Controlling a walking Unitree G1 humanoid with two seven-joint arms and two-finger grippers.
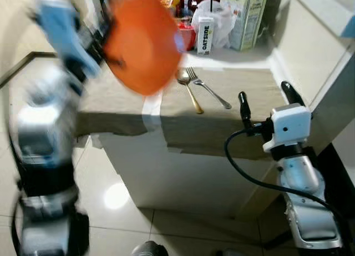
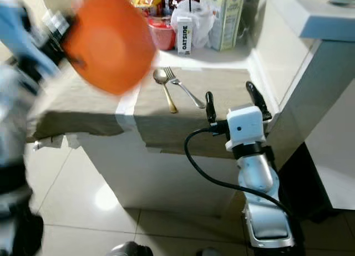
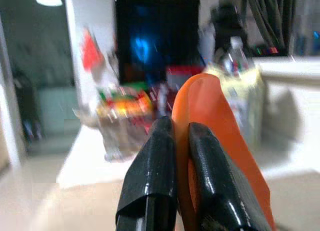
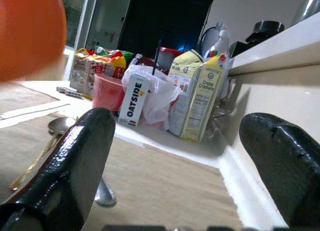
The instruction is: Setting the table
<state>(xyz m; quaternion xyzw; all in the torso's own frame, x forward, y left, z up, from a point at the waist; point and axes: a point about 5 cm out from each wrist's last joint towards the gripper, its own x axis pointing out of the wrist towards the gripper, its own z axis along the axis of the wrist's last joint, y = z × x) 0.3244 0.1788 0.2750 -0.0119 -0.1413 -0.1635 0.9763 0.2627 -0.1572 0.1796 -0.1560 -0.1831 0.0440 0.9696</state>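
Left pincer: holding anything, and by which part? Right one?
The left pincer is shut on the orange plate, pinching its rim, with the plate tilted in the air above the table. The right pincer is open, holding nothing.

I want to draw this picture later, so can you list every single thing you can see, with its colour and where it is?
Plate: one, orange, held up over the table's left part.
Spoon: one, gold handle, on the cloth.
Fork: one, silver, right beside the spoon.
Tablecloth: one, tan, covering the table.
Oatside carton: one, white, at the back.
Bigger carton: one, yellow-green, back right.
Plastic bag: one, white, between the cartons.
Floor: white tiles, below.
Left end effector: black, pinching the plate's rim.
Right end effector: black, open, at the table's near edge.
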